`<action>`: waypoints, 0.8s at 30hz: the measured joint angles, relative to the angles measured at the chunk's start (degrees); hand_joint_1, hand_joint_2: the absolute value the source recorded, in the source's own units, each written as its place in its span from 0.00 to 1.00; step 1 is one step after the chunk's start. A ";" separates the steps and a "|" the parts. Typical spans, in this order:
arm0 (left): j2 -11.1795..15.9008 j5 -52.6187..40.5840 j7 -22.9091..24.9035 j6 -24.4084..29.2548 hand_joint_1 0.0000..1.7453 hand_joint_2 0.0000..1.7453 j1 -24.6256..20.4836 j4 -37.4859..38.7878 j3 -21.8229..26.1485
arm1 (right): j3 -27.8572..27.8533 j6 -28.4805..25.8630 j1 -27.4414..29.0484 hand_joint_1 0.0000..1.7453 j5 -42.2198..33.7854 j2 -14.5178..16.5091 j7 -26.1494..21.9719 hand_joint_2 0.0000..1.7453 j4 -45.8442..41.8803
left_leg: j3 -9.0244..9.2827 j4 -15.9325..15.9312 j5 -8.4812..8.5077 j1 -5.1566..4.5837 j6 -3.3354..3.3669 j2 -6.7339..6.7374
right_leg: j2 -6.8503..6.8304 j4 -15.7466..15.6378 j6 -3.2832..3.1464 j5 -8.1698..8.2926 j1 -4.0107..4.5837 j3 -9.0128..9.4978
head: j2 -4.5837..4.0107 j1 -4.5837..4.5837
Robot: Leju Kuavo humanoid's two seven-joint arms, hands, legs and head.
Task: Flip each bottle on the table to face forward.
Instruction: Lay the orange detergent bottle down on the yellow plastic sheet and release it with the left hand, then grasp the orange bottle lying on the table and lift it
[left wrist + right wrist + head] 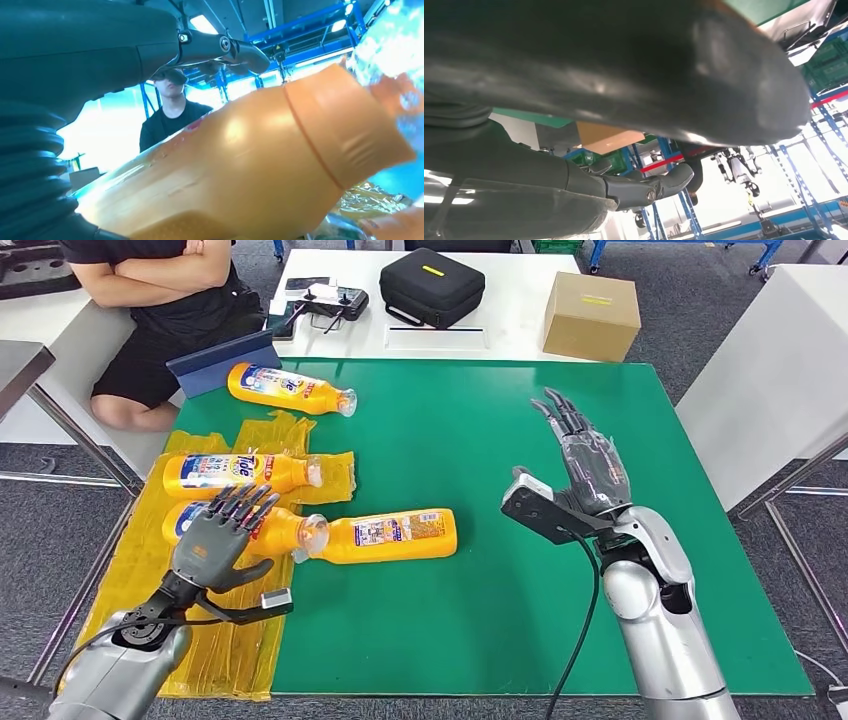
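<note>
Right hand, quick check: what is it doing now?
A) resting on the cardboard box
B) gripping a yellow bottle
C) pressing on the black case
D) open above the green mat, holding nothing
D: in the head view the right hand hangs over the bare green mat with fingers stretched out and apart, well clear of the nearest yellow bottle.

Two silver metal arms, rounded at the forearm; the left hand (215, 535) is grey with dark slender fingers; the right hand (590, 465) has a dark palm under clear film; a black camera block sits at each wrist, with a black cable trailing down; small screws mark the finger links.
</note>
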 joint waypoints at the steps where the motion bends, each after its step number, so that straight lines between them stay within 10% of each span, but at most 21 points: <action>1: 0.01 0.40 -0.19 -0.30 0.00 0.00 0.00 -0.20 0.05 | 0.03 0.03 0.00 0.00 0.06 -0.01 -0.01 0.00 0.14 | 0.00 0.00 0.00 0.00 0.00 0.00 | 0.00 0.00 0.00 0.00 0.00 0.00 | 0.00 -0.01; 16: -0.01 9.41 -3.04 -3.03 0.00 0.00 -1.71 -0.36 1.29 | 2.75 1.35 0.26 0.00 5.22 1.41 1.62 0.00 1.71 | 0.00 0.00 0.00 0.01 0.00 0.00 | 0.00 0.01 0.00 0.00 0.02 0.00 | 0.00 -0.01; 24: -0.44 36.55 -11.36 -12.84 0.00 0.00 -2.83 -2.65 5.98 | 9.60 0.40 0.26 0.00 8.36 1.66 2.68 0.00 6.58 | 0.00 -0.01 0.01 0.03 -0.01 -0.01 | -0.01 0.02 0.00 0.00 0.02 0.00 | 0.00 -0.01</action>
